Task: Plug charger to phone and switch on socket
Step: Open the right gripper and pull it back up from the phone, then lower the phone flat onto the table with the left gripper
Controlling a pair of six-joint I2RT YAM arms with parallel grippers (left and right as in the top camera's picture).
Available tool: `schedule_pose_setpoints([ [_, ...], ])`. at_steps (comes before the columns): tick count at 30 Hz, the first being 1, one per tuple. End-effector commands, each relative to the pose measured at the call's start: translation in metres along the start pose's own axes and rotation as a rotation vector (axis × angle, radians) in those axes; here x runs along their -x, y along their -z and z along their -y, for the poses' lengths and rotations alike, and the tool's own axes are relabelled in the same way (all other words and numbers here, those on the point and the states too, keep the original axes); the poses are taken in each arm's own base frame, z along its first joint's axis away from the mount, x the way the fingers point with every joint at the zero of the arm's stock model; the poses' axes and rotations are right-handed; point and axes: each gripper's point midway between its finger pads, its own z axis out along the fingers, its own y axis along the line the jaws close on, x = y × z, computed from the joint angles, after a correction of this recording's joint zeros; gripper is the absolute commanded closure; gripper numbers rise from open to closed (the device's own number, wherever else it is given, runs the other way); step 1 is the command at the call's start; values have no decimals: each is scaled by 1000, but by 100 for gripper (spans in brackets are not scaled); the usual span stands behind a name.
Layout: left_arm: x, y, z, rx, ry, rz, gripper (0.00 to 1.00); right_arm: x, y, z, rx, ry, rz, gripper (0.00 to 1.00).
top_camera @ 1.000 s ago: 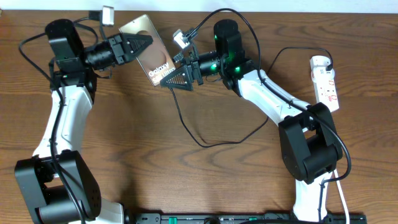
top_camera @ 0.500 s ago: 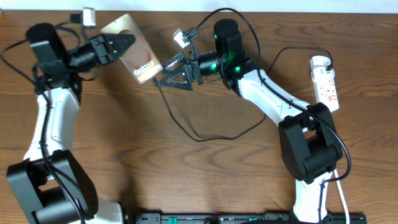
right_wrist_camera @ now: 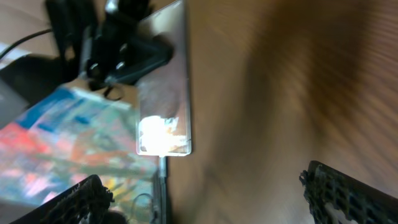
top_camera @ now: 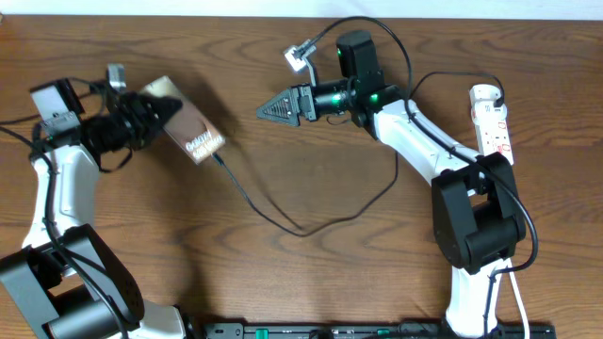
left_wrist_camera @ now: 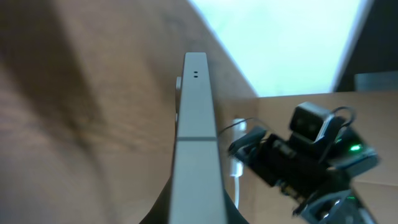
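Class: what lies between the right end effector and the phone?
Overhead, only bare table separates right end effector from phone; the charger loops nearer the robot.

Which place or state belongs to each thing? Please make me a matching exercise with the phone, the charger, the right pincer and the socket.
Things:
1. phone
2. charger
3. right pincer
4. socket

Places or states:
a. lies flat at the far right of the overhead view
b. held tilted in the left pincer
c. open, holding nothing
d. runs in a long loop, its tip at the phone's lower edge

Pairs: 1-b, 2-d, 3-c, 4-a
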Motion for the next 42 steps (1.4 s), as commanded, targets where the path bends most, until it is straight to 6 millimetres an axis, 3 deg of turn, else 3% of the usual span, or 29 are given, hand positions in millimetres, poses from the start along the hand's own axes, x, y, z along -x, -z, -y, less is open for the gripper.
schedule_pose_setpoints([
  [1, -12, -3, -20, 55, -44, -8, 93, 10, 13, 18, -144, 41, 43, 1],
  [5, -31, -7, -49, 125, 22, -24, 93, 0, 16, 33, -219, 22, 19, 1],
  [14, -77, -8, -106, 283, 195, -56, 93, -8, 20, 48, -300, -1, 5, 1],
  [23, -105, -4, -139, 403, 312, -61, 93, -11, 21, 55, -340, -19, 0, 1],
  [30, -123, -1, -153, 449, 346, -79, 93, -12, 21, 54, -339, -19, -2, 1],
  [38, -127, -1, -154, 452, 361, -83, 92, -12, 21, 54, -339, -22, -4, 1],
  [41, -127, -1, -154, 452, 363, -84, 83, -12, 21, 54, -339, -22, -4, 1],
  [42, -128, -1, -154, 453, 366, -86, 74, -13, 21, 54, -340, -22, -4, 1],
])
